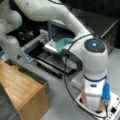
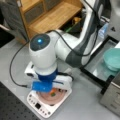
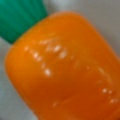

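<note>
The wrist view is filled by an orange toy carrot (image 3: 65, 67) with a green top (image 3: 22, 17), lying very close under the camera on a pale surface. In both front views the arm reaches straight down over a white appliance with buttons (image 2: 41, 108) (image 1: 113, 103). On the appliance sits a pinkish round plate (image 2: 46, 99), and a small orange and green piece, the carrot (image 2: 53, 94), shows on it. The gripper (image 2: 51, 90) hangs just over the carrot, its fingers hidden under the wrist and its blue clamp.
A small oven stands with its door (image 1: 51, 47) (image 2: 100, 63) folded down, and a teal bowl (image 2: 113, 58) (image 1: 62, 43) rests on it. A wooden shelf unit (image 1: 20, 87) (image 2: 50, 17) stands close by. A black cable (image 2: 13, 75) loops beside the appliance.
</note>
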Controlling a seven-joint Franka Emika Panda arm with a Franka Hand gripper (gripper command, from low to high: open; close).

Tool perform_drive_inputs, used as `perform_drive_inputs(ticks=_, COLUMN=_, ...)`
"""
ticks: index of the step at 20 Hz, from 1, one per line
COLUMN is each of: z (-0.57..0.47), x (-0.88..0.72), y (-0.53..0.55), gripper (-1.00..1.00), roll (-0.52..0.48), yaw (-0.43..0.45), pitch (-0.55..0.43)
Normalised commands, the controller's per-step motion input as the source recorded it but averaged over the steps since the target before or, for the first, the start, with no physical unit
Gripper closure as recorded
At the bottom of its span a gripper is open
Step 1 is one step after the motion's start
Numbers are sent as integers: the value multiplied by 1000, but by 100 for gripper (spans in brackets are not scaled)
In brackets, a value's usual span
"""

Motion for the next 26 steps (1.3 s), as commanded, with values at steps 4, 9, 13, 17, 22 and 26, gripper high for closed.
perform_drive_inputs(ticks=4, z=-64, x=-304, y=22, gripper=100, roll=-66, yaw=-82, pitch=-61)
perform_drive_inputs(ticks=9, z=-148, x=-183, y=99, gripper=100, roll=-66, yaw=-95, pitch=-101)
perform_drive_inputs(ticks=13, z=-184, x=-40, y=60, gripper=100, roll=-94, yaw=-25, pitch=-135)
perform_drive_inputs(ticks=17, z=-186, x=-5, y=-43, gripper=100, roll=-111, yaw=19, pitch=-98)
perform_drive_inputs(ticks=22, z=-195, x=23, y=-64, gripper=100, roll=-112, yaw=29, pitch=-81)
perform_drive_inputs(ticks=26, z=-189, x=36, y=-18, gripper=100, roll=-108, yaw=11, pitch=-63)
